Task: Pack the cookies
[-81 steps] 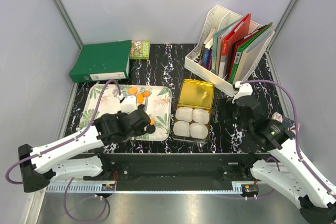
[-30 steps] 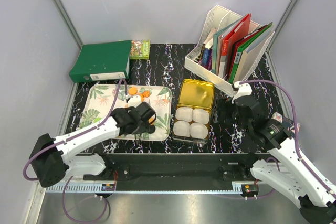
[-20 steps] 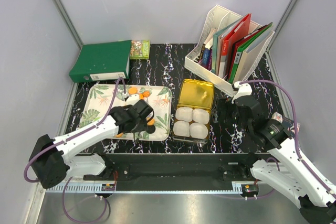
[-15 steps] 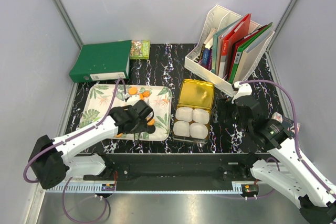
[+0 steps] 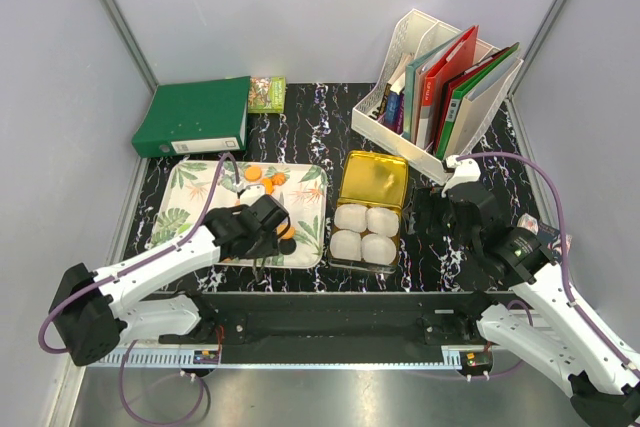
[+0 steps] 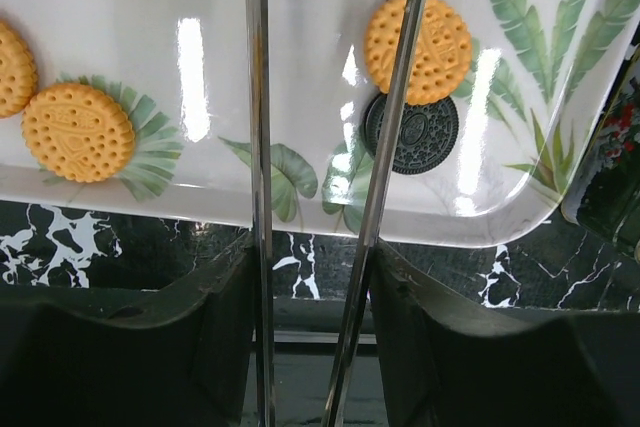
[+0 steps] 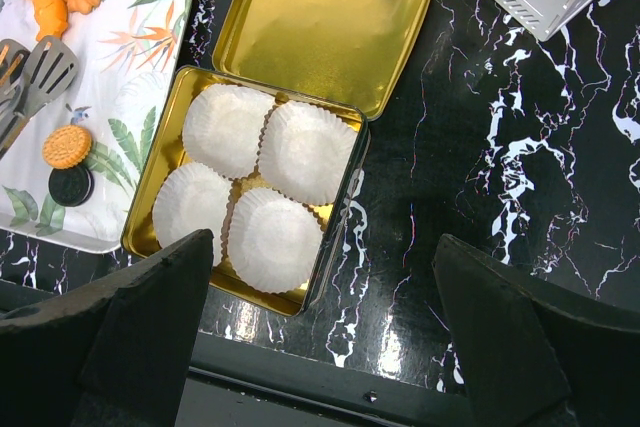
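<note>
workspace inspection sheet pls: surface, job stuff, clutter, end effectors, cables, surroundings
surface: black marbled table
job's things: cookies, orange plus a black one, all on the leaf-print tray; the open gold tin beside it holds four white cups, no cookie seen in them
clutter: green binder, snack packet and file rack with folders, all at the far side
end effectors: left end effector shut on tongs that reach over the tray; right end effector open, empty, right of the tin
cables: purple cables, one looping along each arm
surroundings: grey walls; nothing else seen
</note>
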{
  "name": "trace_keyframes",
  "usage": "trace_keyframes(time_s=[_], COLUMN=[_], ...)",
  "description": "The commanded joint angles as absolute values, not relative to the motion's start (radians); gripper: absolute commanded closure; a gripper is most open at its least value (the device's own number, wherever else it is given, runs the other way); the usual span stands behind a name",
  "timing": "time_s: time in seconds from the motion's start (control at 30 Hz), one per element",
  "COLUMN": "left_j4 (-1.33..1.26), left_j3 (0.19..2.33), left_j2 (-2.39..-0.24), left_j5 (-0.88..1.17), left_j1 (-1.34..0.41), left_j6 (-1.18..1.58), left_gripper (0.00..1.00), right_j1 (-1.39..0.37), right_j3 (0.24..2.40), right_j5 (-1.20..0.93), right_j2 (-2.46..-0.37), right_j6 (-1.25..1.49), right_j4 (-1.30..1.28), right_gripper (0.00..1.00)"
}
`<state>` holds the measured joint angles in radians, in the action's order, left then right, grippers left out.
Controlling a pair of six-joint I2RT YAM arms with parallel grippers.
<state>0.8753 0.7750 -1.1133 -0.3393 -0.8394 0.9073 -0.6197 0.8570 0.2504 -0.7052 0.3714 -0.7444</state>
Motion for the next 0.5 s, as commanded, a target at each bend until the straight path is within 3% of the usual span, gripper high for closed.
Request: trace_keyframes(time_s=[0.0,0.47], left_j4=[0.888,0.928], left_j3=[0.775,0.765], left_j2=[-1.097,-1.088], left_j5=[-0.333,-0.339], left_j1=[-0.845,-0.850], left_j6=[0.894,0.893], left_gripper=[0.53,0.58], right_j1=[-0.617,-0.617], right_j3=[0.859,0.859], right_j5=[0.275,0.275], right_j2=[-0.699,-0.699], right_j6=[0.377,0.376], right_j4=[-0.707,-0.706], right_gripper=[0.00,0.00])
